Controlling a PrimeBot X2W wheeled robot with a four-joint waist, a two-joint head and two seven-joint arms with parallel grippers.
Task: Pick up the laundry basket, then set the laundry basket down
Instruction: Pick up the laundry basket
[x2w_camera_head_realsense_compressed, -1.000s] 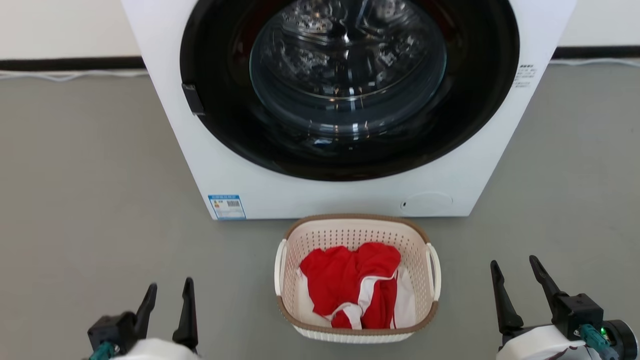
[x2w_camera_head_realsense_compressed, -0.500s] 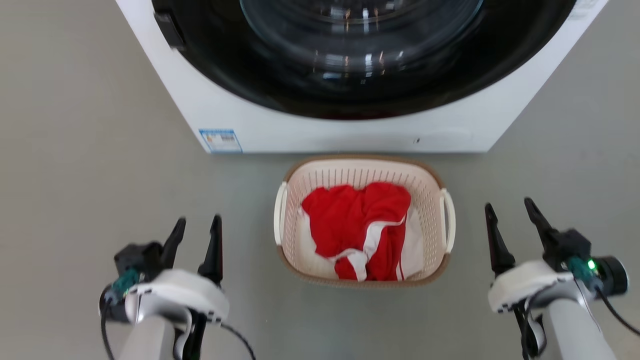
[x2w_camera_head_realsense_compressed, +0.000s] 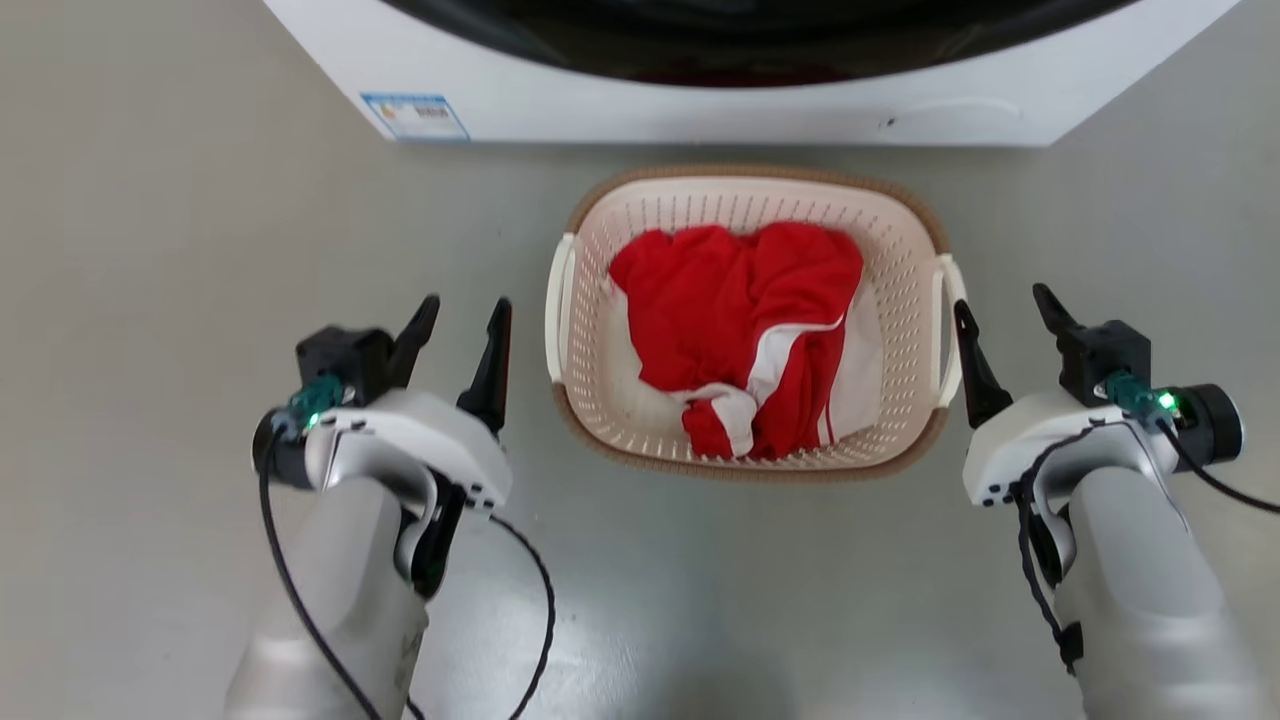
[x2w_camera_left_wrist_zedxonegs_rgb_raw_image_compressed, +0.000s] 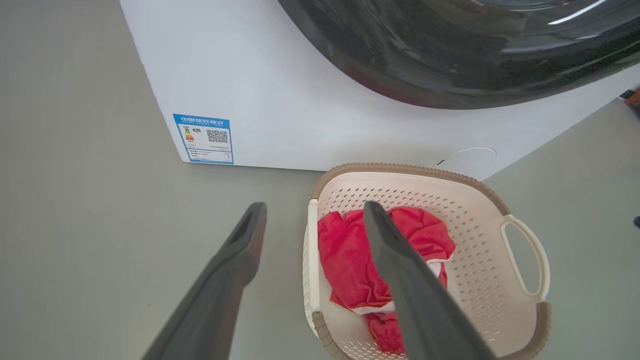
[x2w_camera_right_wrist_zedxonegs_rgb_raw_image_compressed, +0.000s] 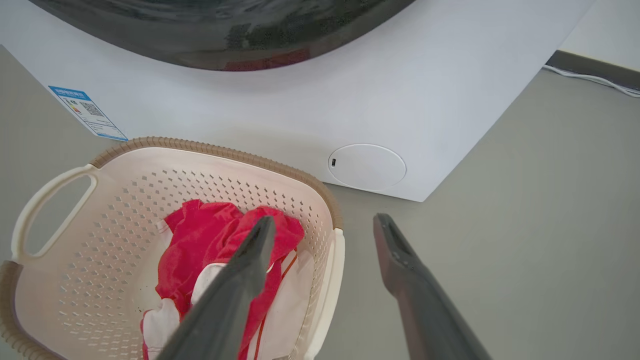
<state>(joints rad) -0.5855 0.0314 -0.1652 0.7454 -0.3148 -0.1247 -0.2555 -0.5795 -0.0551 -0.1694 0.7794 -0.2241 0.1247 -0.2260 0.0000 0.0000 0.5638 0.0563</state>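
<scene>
The two fingers of my left gripper (x2w_camera_head_realsense_compressed: 465, 305) are apart and hold nothing, just beside the left loop handle (x2w_camera_head_realsense_compressed: 556, 300). My right gripper (x2w_camera_head_realsense_compressed: 1000, 300) is also spread and empty, its inner finger very near the right loop handle (x2w_camera_head_realsense_compressed: 947, 310). Between them the laundry basket (x2w_camera_head_realsense_compressed: 905, 290) stands on the floor (x2w_camera_head_realsense_compressed: 150, 300), at 12 o'clock from me, with red cloth (x2w_camera_head_realsense_compressed: 740, 300) inside and the washing machine (x2w_camera_head_realsense_compressed: 700, 100) behind. I judge that each pair of fingers must go astride its handle, left toward 3 o'clock, right toward 9 o'clock. Both should then close together and lift level.

Blue sticker (x2w_camera_left_wrist_zedxonegs_rgb_raw_image_compressed: 203, 138), QR code (x2w_camera_left_wrist_zedxonegs_rgb_raw_image_compressed: 217, 136), on washing machine (x2w_camera_left_wrist_zedxonegs_rgb_raw_image_compressed: 310, 115), print illegible
</scene>
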